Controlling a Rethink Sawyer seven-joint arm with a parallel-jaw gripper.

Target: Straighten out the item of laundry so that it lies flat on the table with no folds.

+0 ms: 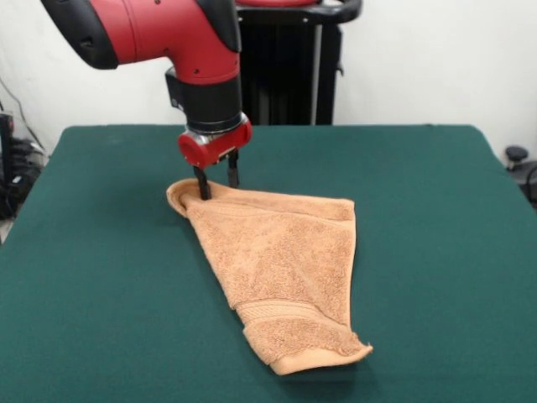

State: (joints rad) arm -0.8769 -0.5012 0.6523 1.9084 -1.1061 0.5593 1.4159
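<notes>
1. I am looking at the dark green tabletop (436, 218) from across it, and the orange-tan terry hand towel (281, 269) is lying a little left of the middle, running from mid-table toward the near edge.
2. The towel is sitting in a roughly triangular shape: a wide upper edge running left to right, tapering down to a narrower hemmed end near the bottom of the picture.
3. I am seeing a woven band (281, 312) crossing the towel just above that hemmed end, and the hem itself is curling up slightly at the near edge.
4. The upper left corner of the towel is bunching into a small rounded fold, so the cloth is not lying flat there.
5. The red and black arm (159, 34) is reaching down from the upper left, and its gripper (217, 180) is standing upright over that folded corner.
6. The two dark fingers (202, 185) are showing a wide gap between them; the left one is touching the bunched corner, and the right one is standing just behind the towel's upper edge.
7. The fingers are fully open, not pinching cloth.
8. The rest of the towel is lying loose on the tabletop, well apart from every table edge.
</notes>
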